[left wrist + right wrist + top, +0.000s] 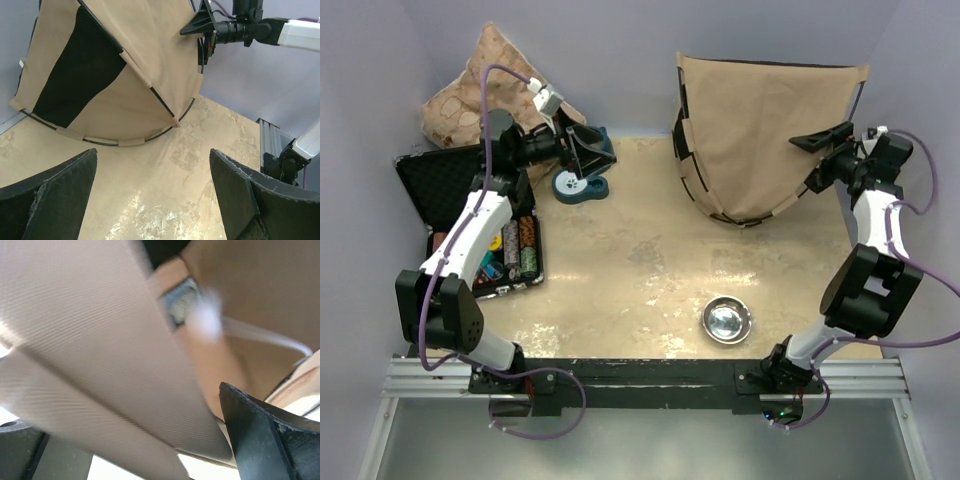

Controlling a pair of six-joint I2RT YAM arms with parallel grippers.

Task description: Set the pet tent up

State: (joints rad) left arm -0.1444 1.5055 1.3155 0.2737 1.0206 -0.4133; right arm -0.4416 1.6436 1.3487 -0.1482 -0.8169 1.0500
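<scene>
**Top view.** The pet tent sits at the far right of the desk. Its curved bottom hoop is toward the near side and a broad tan panel faces up. I cannot tell whether it stands true or leans on the far wall. The right hand is at the tent's right edge with its jaws spread. The left hand is well apart at far left, above a blue stand, also spread and holding nothing. A black case of chips lies at left, a metal bowl at near right and a pillow in the far left corner.

**Left wrist.** Both fingers are wide apart with bare desk between them. Ahead, the hoop rests on the desk, with a black mesh panel on the tent's left face. The right hand hangs at the tent's upper right edge.

**Right wrist.** The picture is blurred. Tan fabric runs between the spread fingers and is not pinched as far as I can see. A white pom-pom shows as a smear.

**Step, as I judge it.** The tent needs settling on its base.
- Take it by a pole sleeve, not loose cloth.
- Press the hoop flat to the desk before letting go.
- Bring the left hand across to steady the mesh side.
- Keep the hoop off the bowl.
</scene>
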